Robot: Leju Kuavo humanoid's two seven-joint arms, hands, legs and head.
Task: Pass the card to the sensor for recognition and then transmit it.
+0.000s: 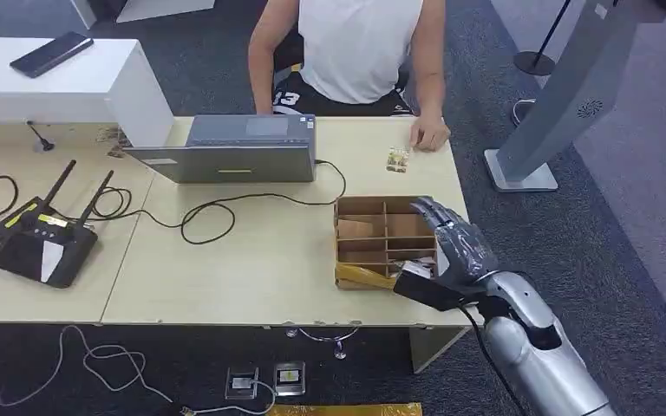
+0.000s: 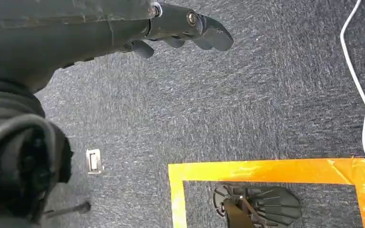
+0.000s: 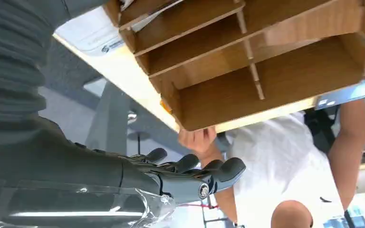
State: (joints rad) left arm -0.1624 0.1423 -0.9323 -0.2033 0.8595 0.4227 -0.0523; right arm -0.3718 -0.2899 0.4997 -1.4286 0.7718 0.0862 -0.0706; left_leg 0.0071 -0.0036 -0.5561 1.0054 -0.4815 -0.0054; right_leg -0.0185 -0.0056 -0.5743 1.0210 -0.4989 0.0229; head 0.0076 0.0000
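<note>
Right hand (image 1: 453, 245) is hovering over the near right corner of the cardboard box (image 1: 373, 227) on the tabletop (image 1: 260, 260), fingers (image 3: 209, 172) loosely spread and holding nothing. I cannot tell which compartment holds the card; something pale is lying in the slots under the hand. Left hand (image 2: 180, 26) is hanging over the carpet, fingers apart, idle. Judgement: the pick is starting; the fingers should be dropping straight into one slot, clearing the dividers and pinching the card's edge. A person's hand (image 1: 431, 134) is resting near a small item (image 1: 397, 159).

Surface (image 1: 251, 277): laptop (image 1: 234, 149) at the far edge, router (image 1: 43, 243) left, divided box (image 1: 381, 238) right; person (image 1: 355, 52) behind.
</note>
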